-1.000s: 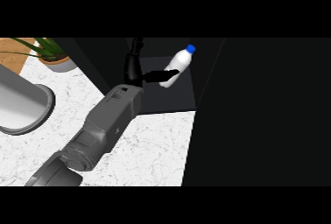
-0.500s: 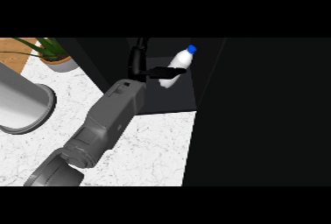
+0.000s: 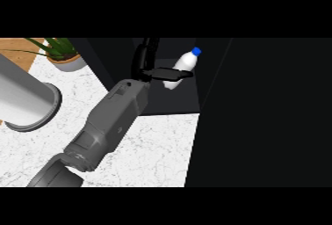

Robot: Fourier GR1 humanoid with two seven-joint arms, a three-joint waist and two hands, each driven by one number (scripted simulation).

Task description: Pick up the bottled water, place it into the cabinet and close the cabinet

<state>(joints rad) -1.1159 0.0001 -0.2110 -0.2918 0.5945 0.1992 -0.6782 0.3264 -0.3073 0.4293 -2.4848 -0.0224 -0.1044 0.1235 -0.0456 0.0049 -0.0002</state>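
Now that the left hand [image 3: 152,70] has let go of the bottled water [image 3: 181,68] inside the open cabinet [image 3: 214,66], placing looks nearly done. Drawing the hand out and closing remain.

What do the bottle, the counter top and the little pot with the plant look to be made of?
The bottle looks like pale, smooth plastic with a blue cap, probably plastic too. The counter top looks like white stone, perhaps marble: it has fine grey veins and a matte face. The pot looks like plain grey ceramic or concrete, dull, with no shine. The open hand beside the bottle is black.
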